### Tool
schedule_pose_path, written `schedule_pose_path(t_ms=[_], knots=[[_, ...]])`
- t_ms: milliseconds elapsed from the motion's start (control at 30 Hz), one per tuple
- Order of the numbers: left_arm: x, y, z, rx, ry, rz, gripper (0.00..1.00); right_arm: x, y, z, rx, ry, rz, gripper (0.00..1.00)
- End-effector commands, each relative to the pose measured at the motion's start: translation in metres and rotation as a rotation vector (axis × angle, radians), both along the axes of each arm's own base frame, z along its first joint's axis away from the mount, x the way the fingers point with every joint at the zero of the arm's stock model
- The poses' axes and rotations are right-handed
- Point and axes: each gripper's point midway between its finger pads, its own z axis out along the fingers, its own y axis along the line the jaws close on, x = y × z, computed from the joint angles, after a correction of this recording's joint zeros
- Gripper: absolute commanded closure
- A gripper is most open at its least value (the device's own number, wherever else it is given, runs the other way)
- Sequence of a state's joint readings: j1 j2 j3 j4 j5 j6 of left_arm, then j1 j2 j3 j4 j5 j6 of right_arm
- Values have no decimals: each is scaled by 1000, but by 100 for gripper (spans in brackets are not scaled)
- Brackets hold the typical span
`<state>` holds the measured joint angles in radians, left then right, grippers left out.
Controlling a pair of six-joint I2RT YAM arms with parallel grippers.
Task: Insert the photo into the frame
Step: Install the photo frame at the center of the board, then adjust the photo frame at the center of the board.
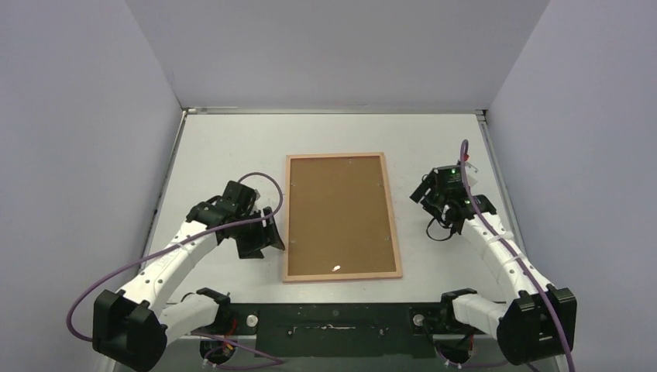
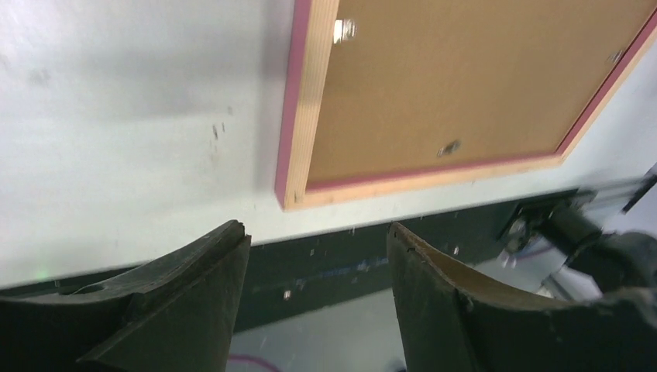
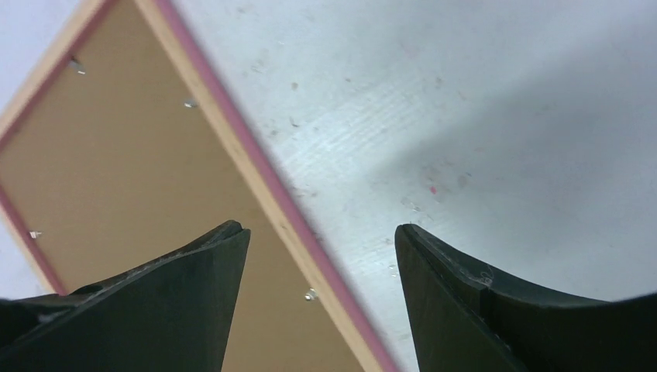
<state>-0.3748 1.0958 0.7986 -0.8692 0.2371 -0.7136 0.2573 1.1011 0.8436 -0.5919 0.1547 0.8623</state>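
The frame (image 1: 286, 217) lies back up in the middle of the table, its light wood rim around the brown backing panel (image 1: 339, 213). The photo is out of view. My left gripper (image 1: 271, 232) hovers just left of the frame's near-left part, open and empty. In the left wrist view the gripper (image 2: 318, 232) points past the frame's near corner (image 2: 298, 116), whose outer edge is pink. My right gripper (image 1: 424, 203) stands off the frame's right side, open and empty. In the right wrist view the frame's right rim (image 3: 256, 167) runs between the fingers of the gripper (image 3: 321, 232).
Small metal tabs (image 2: 345, 29) (image 3: 311, 294) sit along the panel's edges. A black strip (image 1: 333, 318) runs along the table's near edge between the arm bases. Grey walls close the table's back and sides.
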Motion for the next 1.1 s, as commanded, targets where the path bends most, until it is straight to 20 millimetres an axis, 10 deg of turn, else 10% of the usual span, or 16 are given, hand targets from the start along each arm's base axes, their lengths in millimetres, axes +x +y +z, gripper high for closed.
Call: schedule_pose_path(t_ms=[0,500,667,1067], knots=[[-59,-5,8,-23,138,-126,35,-27,3,-38,84,169,108,28],[-109,-74,-44,123,117,-431,35,-26,41,-76,303,234,170,25],[-90,-85,-65,162,50,-375,51,-26,48,-78,339,228,200,26],[-26,-69,-79,236,-123,-149,54,-36,65,-80,432,209,255,25]])
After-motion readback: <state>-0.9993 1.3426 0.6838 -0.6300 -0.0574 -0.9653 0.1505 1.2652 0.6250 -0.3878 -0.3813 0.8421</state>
